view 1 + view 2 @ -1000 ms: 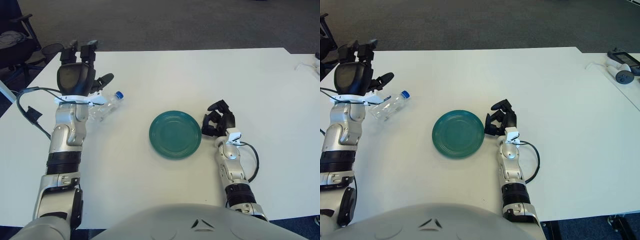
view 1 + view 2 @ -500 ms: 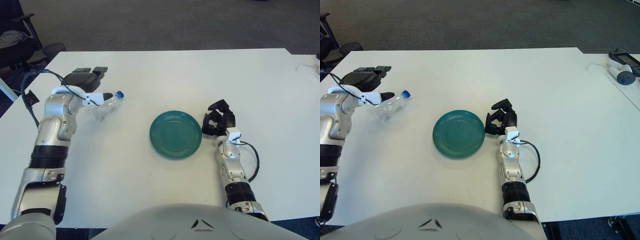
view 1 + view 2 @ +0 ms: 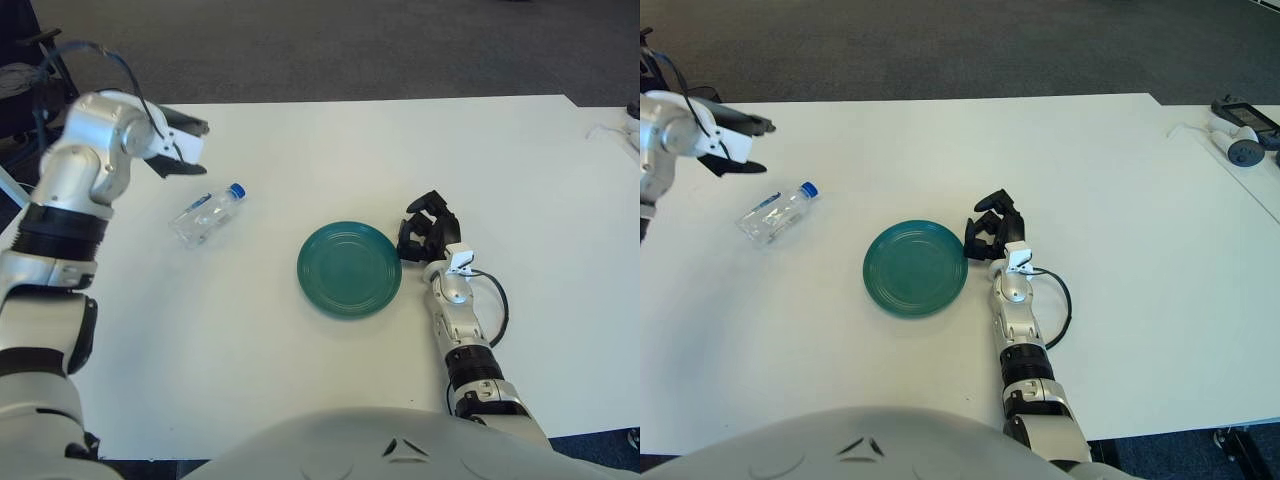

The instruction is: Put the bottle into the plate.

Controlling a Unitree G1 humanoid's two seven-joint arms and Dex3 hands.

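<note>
Fingers of the raised left hand spread above the bottle.

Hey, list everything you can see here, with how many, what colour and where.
bottle: one, clear with a blue cap, lying on its side on the table, left of the plate.
plate: one, dark green, mid-table, nothing on it.
table: one, white.
devices: grey and black, with a white cable, far right table edge.
left robot hand: fingers spread, above the table behind the bottle, holding nothing.
right robot hand: fingers curled, beside the plate's right rim.
</note>
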